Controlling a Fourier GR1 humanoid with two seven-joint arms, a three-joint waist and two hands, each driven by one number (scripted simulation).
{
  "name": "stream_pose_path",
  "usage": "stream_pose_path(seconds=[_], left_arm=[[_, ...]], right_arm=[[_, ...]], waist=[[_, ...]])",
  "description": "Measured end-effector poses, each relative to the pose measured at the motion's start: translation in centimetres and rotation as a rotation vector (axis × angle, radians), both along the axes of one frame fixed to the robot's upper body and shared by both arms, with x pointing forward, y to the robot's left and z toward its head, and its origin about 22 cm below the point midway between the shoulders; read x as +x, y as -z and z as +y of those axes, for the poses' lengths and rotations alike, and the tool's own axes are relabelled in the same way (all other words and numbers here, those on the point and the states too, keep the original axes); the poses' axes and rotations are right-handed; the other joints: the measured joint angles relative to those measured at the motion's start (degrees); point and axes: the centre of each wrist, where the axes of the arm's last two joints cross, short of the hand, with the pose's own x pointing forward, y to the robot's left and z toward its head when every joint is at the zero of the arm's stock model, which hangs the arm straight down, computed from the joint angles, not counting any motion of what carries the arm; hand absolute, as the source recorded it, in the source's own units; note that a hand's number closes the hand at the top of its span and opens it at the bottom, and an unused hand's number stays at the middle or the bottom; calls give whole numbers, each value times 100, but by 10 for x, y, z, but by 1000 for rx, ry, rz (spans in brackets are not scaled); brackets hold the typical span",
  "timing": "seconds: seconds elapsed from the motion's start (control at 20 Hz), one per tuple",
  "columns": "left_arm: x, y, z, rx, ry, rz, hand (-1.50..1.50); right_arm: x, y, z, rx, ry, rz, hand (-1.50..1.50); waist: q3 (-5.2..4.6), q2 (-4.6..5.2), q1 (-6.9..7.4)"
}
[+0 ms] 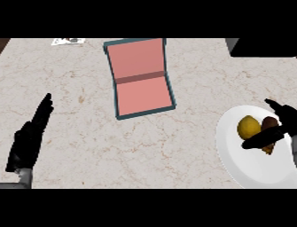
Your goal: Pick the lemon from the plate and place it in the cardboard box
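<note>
Since the lemon (248,126) is sitting on the white plate (255,170) at the counter's (98,133) right edge, not much is done yet, I'd say. The right hand (288,126) hangs over the plate with its fingers spread and thumb reaching toward the lemon, wrapped round nothing so far; a brown item (269,123) lies just beside the lemon, partly under that hand. Far across the counter, near the back edge, the cardboard box (141,77) lies open with its pinkish inside showing. So the grab, the carry and the drop are all left. The left hand (29,135) rests flat-fingered by the left edge, holding nothing.
</note>
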Motion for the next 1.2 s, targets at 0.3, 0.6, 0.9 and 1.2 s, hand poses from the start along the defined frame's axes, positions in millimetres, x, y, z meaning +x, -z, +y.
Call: stream_pose_path(seconds=[0.3, 0.6, 0.9, 1.2], left_arm=[[2, -1, 3, 5, 1, -5, 0], [0, 2, 8, 5, 1, -5, 0], [1, -1, 0, 6, 10, -2, 0], [-5, 3, 3, 1, 6, -2, 0]], right_arm=[[-4, 11, -1, 2, 10, 0, -150], [6, 18, 2, 4, 12, 3, -150], [9, 28, 8, -8, 5, 13, -150], [6, 35, 8, -6, -4, 21, 150]], waist=[[0, 0, -2], [-6, -2, 7], [-30, -19, 6], [-67, -45, 5]])
